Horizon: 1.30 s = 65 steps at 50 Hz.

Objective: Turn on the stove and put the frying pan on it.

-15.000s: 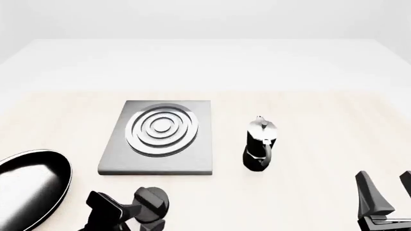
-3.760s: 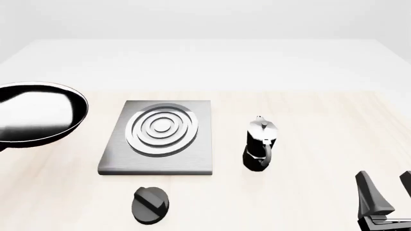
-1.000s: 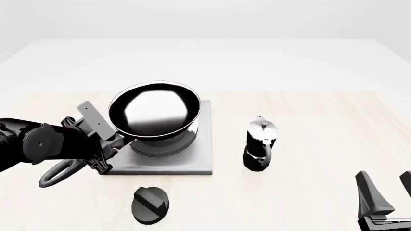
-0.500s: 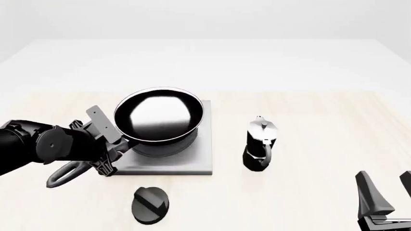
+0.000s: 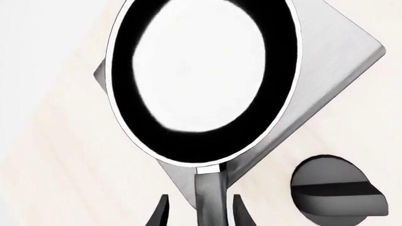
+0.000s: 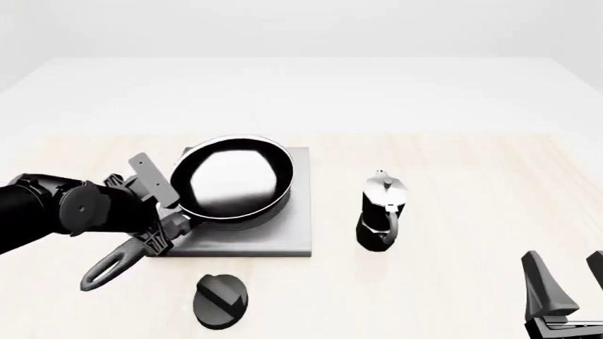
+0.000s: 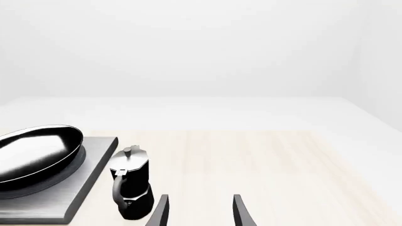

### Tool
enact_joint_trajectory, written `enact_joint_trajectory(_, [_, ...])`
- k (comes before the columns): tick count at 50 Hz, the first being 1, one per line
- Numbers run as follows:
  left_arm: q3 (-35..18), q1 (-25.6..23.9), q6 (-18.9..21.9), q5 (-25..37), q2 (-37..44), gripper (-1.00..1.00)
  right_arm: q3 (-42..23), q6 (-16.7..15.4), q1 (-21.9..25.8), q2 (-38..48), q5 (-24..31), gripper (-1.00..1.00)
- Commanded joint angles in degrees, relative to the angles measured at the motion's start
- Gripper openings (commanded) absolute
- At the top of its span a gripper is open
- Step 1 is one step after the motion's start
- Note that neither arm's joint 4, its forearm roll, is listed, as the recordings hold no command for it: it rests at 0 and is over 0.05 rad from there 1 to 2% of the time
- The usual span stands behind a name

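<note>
**Operator:** Pale wooden tabletop [image 6: 471,212], white surround. Report pan position.

**Technician:** Frying pan [image 6: 234,178] sits over the stove slab [image 6: 294,233], covering the rings. In the right wrist view it looks slightly tilted, but it rests on the slab.

**Operator:** Left gripper?

**Technician:** Left gripper [image 5: 198,214] is open around the pan handle [image 6: 118,261] (fingers on either side, handle between them). Release is already done.

**Operator:** Knob?

**Technician:** Knob [image 6: 220,302] lies near the slab's front edge, apart from both grippers. Whether the stove is on cannot be read from its ridge.

**Operator:** Right gripper?

**Technician:** Right gripper [image 7: 198,214] is spread apart, holding nothing, well away from the moka pot [image 6: 382,210].

**Operator:** Remaining work?

**Technician:** Probably only withdrawal.
</note>
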Motion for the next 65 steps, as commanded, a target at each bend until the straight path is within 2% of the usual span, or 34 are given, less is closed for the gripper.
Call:
enact_joint_trajectory(1, [-0.47, -0.54, -0.33, 0.68, 0.56, 1.0, 0.0, 0.01, 0.0, 0.0, 0.0, 1.0])
enact_joint_trajectory(28, [-3.22, 3.55, 1.63, 9.9, -1.6, 1.0, 0.0, 0.01, -0.01, 0.0, 0.0, 1.0])
enact_joint_trajectory(39, [-7.46, 4.01, 1.25, 14.29, -4.34, 1.0, 0.0, 0.01, 0.01, 0.01, 0.0, 1.0])
enact_joint_trajectory(65, [-13.13, 5.51, 1.76, 21.41, -9.52, 1.0, 0.0, 0.0, -0.01, 0.0, 0.0, 1.0])
